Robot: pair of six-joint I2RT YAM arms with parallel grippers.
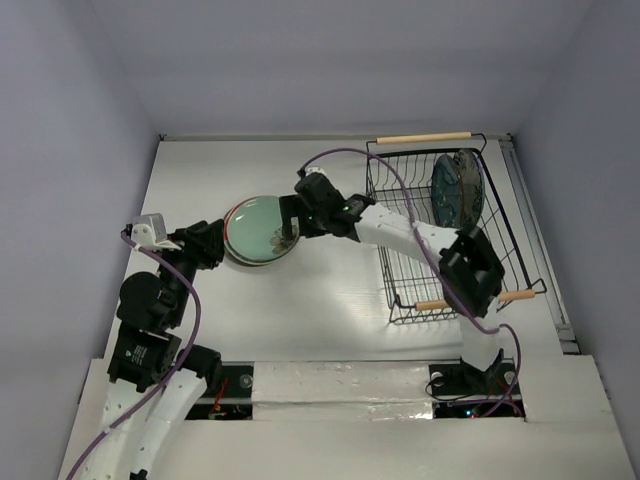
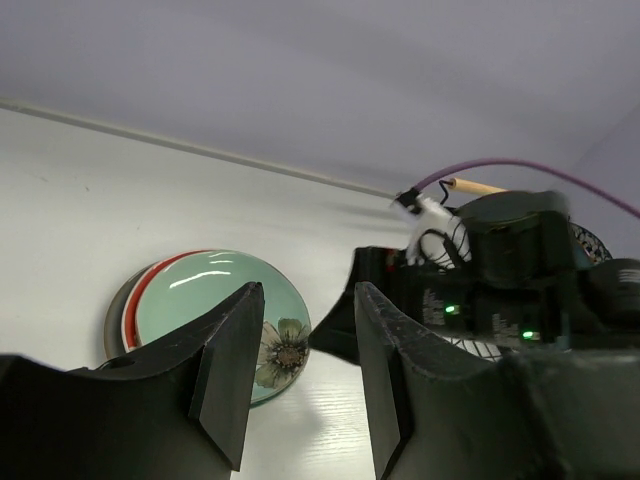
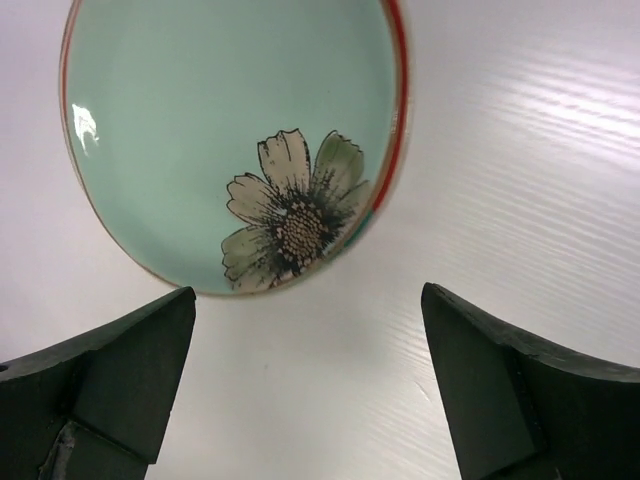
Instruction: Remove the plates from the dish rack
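The right end effector (image 3: 308, 305) is held with its fingers (image 3: 120, 370) apart over the flowered teal plate (image 3: 220, 130) stacked on the worktop (image 3: 520, 150), while the last two plates are seen on edge in the dish rack (image 1: 405, 275), well to its right, on this arm's own side.

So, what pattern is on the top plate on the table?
Plate: teal-green, pale flower, red rim; clearest in right wrist view.

Looks past the wide-spread right gripper (image 3: 307, 293) onto a teal plate (image 3: 200, 130) flat on the table (image 3: 520, 150) just ahead (red edging, flower nearest the claw).
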